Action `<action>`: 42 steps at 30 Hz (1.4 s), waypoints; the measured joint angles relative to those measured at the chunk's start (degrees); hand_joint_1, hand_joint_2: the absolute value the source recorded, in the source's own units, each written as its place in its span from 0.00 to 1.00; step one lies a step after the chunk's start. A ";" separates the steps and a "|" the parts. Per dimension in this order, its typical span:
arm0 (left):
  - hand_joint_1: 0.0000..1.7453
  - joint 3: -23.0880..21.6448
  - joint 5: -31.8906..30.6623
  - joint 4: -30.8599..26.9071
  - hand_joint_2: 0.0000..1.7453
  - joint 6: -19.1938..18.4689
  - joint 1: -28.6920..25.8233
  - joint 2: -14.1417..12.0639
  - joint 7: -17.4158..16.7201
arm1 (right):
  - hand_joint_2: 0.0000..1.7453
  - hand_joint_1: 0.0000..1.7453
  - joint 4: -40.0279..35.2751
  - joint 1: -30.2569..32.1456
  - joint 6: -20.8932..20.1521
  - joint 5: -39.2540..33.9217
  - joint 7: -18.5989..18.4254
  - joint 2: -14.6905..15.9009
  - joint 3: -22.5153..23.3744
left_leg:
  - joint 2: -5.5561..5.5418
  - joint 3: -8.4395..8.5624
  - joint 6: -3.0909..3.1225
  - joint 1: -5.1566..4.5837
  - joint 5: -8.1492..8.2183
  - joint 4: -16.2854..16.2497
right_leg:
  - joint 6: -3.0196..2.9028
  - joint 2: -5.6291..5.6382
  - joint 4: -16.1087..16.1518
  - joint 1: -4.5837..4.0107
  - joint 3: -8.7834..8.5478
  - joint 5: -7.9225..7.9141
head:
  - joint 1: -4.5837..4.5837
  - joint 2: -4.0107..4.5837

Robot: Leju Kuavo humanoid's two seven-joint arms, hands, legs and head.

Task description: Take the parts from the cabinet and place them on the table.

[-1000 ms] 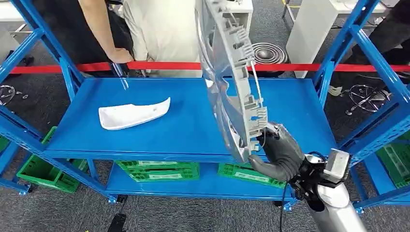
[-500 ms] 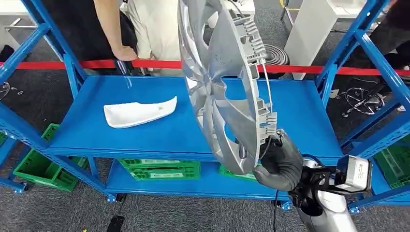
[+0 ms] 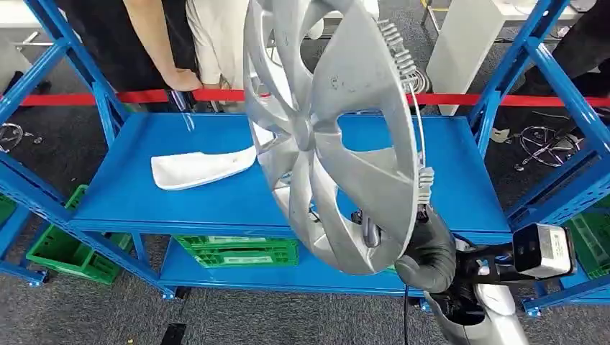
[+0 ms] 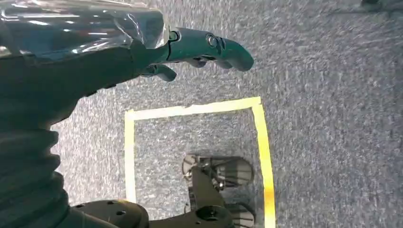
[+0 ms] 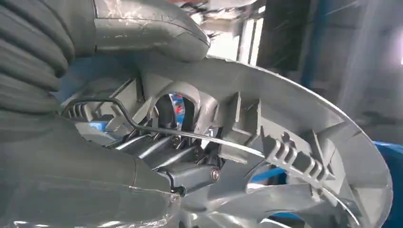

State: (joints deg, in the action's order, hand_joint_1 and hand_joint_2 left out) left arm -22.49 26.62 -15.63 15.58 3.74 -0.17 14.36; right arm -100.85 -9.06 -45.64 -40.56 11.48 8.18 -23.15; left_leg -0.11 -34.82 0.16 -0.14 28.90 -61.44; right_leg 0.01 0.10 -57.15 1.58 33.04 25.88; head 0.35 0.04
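Right hand grips the rim of a large silver plastic wheel cover, lifted upright above it; left hand hangs with fingers spread, holding nothing.

Setting: workshop or robot test floor. Evidence: blue steel rack with open shelves; green plastic crates on its lower level; grey carpet marked with yellow tape; red barrier tape on the far side, people standing behind.
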 joint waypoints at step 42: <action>0.00 -4.15 -16.88 -2.32 1.00 2.02 -2.25 -3.41 -7.83 | 1.00 1.00 -3.30 11.19 -8.22 -11.81 -5.73 -4.73 -0.87 | -0.21 7.43 0.66 -0.12 0.48 5.32 | 0.98 -0.16 0.20 -0.31 1.93 -2.94 | -0.13 0.00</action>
State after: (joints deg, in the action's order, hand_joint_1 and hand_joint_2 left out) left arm -26.64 9.74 -17.95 17.59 1.49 -3.58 6.53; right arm -104.15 2.13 -53.86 -52.37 5.75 3.45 -24.02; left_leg -0.33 -27.38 0.82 -0.26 29.37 -56.12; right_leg 0.99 -0.07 -56.96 1.27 34.97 22.93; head 0.22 0.04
